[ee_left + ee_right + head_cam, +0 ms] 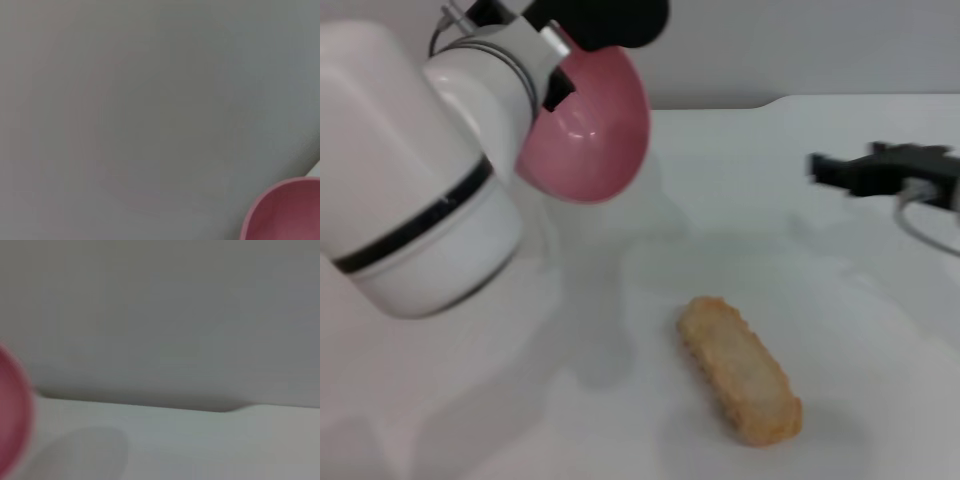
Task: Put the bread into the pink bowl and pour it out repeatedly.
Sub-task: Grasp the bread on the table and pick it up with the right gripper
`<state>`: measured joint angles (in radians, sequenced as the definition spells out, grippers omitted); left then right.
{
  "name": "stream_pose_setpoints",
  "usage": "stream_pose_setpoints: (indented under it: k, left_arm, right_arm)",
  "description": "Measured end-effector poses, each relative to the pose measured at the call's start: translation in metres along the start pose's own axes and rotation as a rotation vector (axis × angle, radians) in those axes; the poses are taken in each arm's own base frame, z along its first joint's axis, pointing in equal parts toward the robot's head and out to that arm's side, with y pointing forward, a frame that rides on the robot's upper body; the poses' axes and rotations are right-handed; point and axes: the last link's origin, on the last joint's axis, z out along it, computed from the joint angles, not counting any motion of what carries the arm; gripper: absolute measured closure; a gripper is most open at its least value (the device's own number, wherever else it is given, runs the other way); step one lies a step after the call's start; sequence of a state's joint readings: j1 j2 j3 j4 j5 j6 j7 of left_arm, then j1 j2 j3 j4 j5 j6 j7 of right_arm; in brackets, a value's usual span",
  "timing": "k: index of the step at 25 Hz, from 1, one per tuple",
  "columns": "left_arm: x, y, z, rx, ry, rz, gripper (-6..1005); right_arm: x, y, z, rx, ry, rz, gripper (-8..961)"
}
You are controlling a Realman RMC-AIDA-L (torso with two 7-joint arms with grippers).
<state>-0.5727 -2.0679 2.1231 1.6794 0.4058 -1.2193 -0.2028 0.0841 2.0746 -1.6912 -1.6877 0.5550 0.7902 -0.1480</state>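
Bread (741,372) flat, axis diagonal far-left/near-right.

A bare lab-like test bench: plain white table (800,200) against a blank grey wall (160,315).

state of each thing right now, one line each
pink bowl: lifted off the table, tipped on its side, held at the rim by the left pincer, nothing seen inside
bread: out of the bowl, lying flat on the white table, pale side up, untouched
right pincer: hovering over the table's right side, holding nothing, away from the bread
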Motion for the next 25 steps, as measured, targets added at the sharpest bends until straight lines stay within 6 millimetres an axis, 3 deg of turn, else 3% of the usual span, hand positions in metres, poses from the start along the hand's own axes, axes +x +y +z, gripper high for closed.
stream_pose_setpoints:
  k: [8,17,25]
  left_arm:
    - [-0.009,-0.004,0.007,0.000,-0.041,-0.028,948]
    - [-0.022,-0.021,0.029,0.012,-0.137,-0.077,947]
    - [-0.022,-0.020,0.033,0.010,-0.142,-0.070,947]
  right_arm:
    - [0.012,0.042,0.018,-0.140,0.079,0.030,172]
    - [0.037,0.059,0.028,-0.218,0.174,0.080,171]
    - [0.055,0.076,0.039,-0.279,0.248,0.112,172]
